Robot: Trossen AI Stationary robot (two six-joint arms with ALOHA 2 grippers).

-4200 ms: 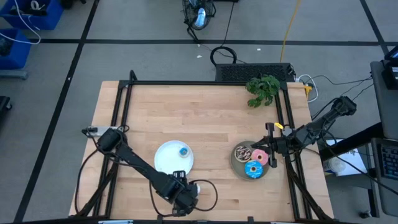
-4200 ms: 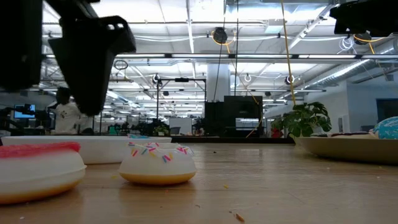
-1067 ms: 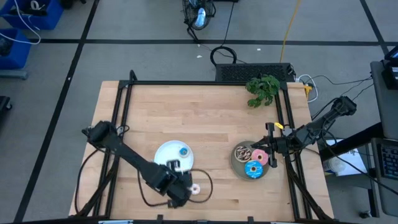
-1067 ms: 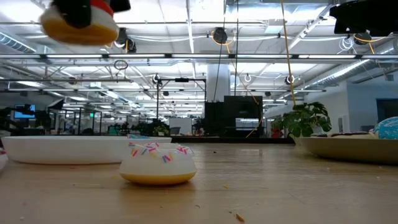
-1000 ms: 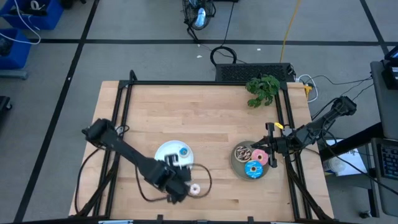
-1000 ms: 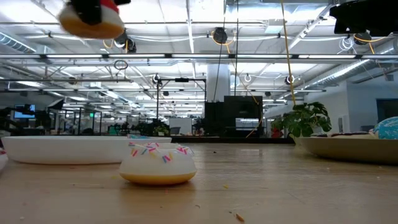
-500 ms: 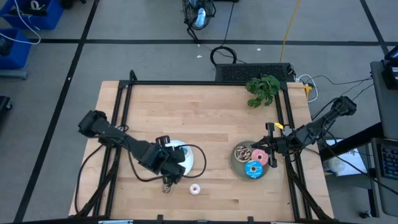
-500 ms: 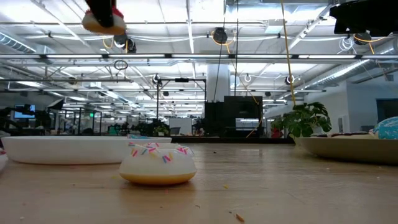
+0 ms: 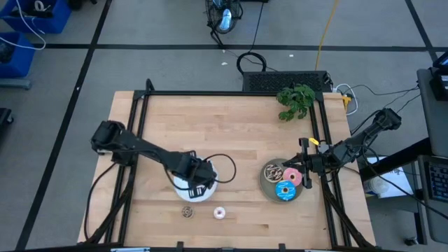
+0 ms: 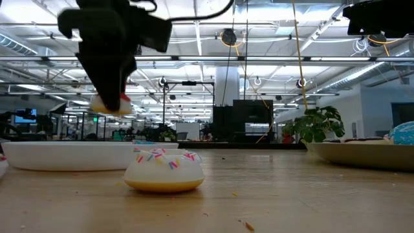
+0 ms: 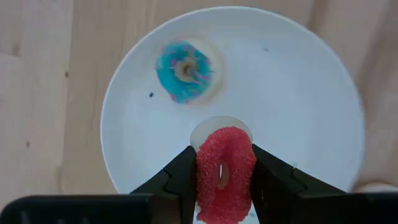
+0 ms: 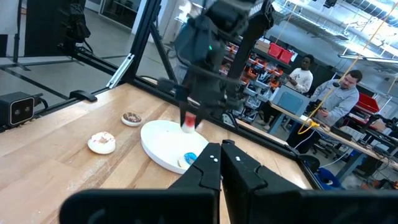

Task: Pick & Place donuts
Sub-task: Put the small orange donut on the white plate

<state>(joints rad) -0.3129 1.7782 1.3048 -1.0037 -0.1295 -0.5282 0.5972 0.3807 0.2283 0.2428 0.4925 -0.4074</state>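
Left gripper (image 11: pixel 222 177) clamped on red donut (image 11: pixel 224 174) — hovering over white plate (image 11: pixel 298 81), blue donut (image 11: pixel 185 71) on it. Right gripper (image 12: pixel 221 155) fingers together, parked by grey plate (image 9: pixel 266 183).

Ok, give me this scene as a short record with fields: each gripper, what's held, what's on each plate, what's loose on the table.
left gripper: over the white plate, shut on the red donut
right gripper: shut, empty, at the grey plate's edge
white plate: blue tiny donut
grey plate: chocolate donut, pink donut, blue donut
loose on table: brown donut, white-pink donut, both near the front edge
also on table: plant at the back right
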